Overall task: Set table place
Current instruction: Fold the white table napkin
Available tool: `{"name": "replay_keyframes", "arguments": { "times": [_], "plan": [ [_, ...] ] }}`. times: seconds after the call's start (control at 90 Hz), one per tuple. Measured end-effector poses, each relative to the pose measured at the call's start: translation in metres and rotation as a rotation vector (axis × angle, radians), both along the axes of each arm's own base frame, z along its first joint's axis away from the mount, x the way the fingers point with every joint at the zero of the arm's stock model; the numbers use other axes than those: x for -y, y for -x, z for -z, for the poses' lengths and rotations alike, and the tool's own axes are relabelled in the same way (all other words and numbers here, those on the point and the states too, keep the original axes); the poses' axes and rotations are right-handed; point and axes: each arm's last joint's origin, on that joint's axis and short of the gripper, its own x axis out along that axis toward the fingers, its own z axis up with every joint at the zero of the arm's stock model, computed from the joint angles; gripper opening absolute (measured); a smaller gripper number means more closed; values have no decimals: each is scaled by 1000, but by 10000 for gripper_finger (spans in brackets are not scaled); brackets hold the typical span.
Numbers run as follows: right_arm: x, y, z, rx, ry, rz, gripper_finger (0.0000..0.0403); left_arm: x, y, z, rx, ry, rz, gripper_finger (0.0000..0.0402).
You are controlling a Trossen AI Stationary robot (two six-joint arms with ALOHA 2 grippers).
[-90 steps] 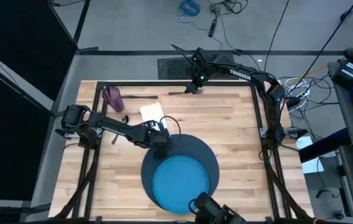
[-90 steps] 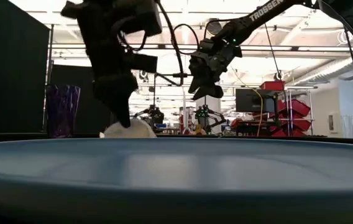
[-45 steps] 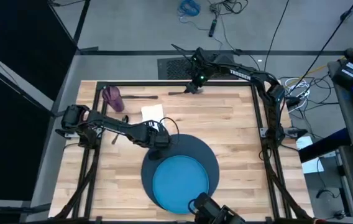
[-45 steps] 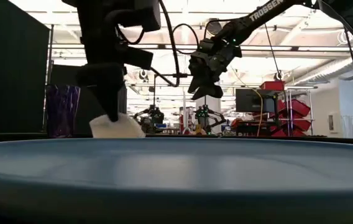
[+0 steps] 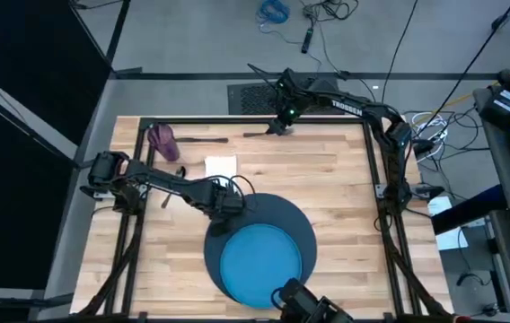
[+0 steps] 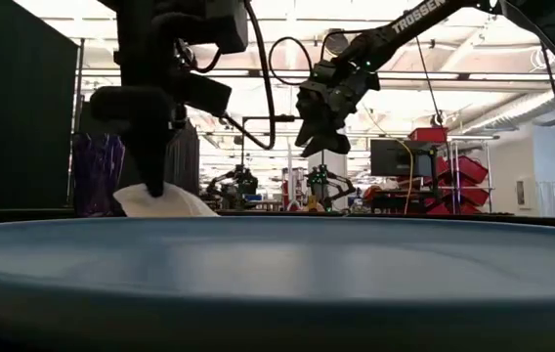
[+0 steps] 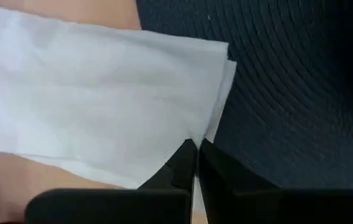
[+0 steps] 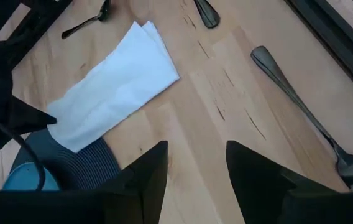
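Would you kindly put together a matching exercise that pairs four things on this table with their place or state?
Things:
1. napkin
2. purple cup
3. blue plate
4. right gripper

Places or states:
A. lying on the round dark mat
B. open, above bare wood with nothing held
C. upright near the table's far left corner
D. pinched at one corner by the left gripper

Pairs: 1-D, 2-C, 3-A, 4-B

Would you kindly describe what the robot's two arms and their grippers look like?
Both arms are dark, jointed and slender. The right arm bears white lettering along its link, and a green light glows near the right gripper. Black cables loop beside the left gripper. Each gripper ends in two dark, tapered fingers.
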Motion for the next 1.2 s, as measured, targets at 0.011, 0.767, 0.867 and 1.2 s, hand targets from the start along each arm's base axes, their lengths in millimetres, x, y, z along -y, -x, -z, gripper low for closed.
{"name": "replay_keyframes", "arguments": {
  "times": [0.011,0.767,0.867,1.2],
  "plan": [
    [0,0,0,0,0,0,148,0,0,0,-3,6,0,0],
    [-4,-4,0,2,8,-23,148,-6,13,-2,-75,-120,-196,117],
    [-6,-4,0,2,12,-32,148,-4,15,-8,-50,-107,-226,118],
    [-7,-5,0,3,25,-50,148,30,23,-23,-6,87,-128,118]
  ]
}}
